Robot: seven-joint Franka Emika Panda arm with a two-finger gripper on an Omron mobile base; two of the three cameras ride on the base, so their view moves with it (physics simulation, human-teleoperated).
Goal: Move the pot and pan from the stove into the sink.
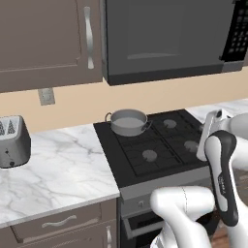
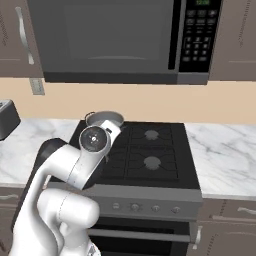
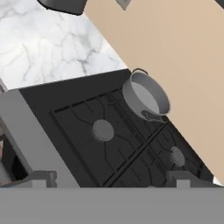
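The grey two-handled pot (image 1: 128, 122) (image 2: 106, 119) (image 3: 146, 97) stands upright on the back left burner of the black stove (image 1: 160, 145) (image 2: 145, 150) (image 3: 87, 127), close to the wall. My gripper (image 3: 111, 179) hangs above the stove's front edge, well short of the pot. It is open wide, with nothing between its fingertips (image 3: 43, 177). The pan and the sink are out of view.
A microwave (image 1: 169, 34) (image 2: 115, 40) hangs low over the stove. Marble counter (image 1: 53, 169) (image 2: 225, 155) runs on both sides of it. A toaster (image 1: 12, 140) stands on the left counter by the wall. Cabinet doors are above, drawers below.
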